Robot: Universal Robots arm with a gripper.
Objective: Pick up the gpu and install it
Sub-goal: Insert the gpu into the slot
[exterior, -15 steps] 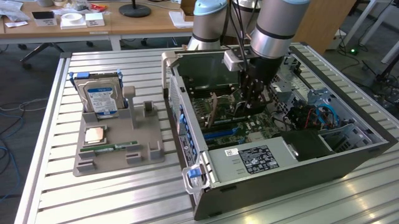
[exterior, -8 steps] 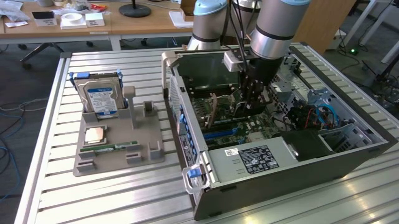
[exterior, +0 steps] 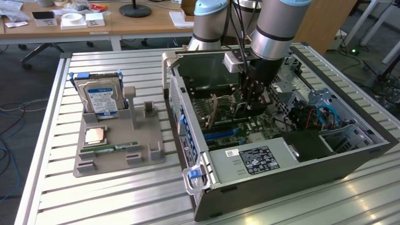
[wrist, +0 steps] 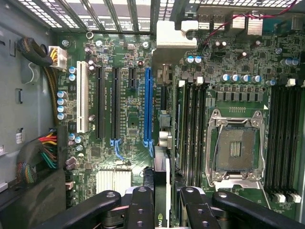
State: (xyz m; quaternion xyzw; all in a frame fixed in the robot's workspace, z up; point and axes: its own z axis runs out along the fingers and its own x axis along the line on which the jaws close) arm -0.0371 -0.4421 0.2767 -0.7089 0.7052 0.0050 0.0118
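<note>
claw mid-frame in exterior view, clamping gpu | risk: card edge possibly missing blue slot, jamming against motherboard

Arm points straight down into the open computer case, wrist vertical. End effector sits low inside it, fingers pinched on the gpu, card edge-on between them.

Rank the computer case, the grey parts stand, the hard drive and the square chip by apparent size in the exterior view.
Largest to smallest:
1. computer case
2. grey parts stand
3. hard drive
4. square chip
The drive stands upright in the stand and the chip lies on it, so nearness hardly skews those.
</note>
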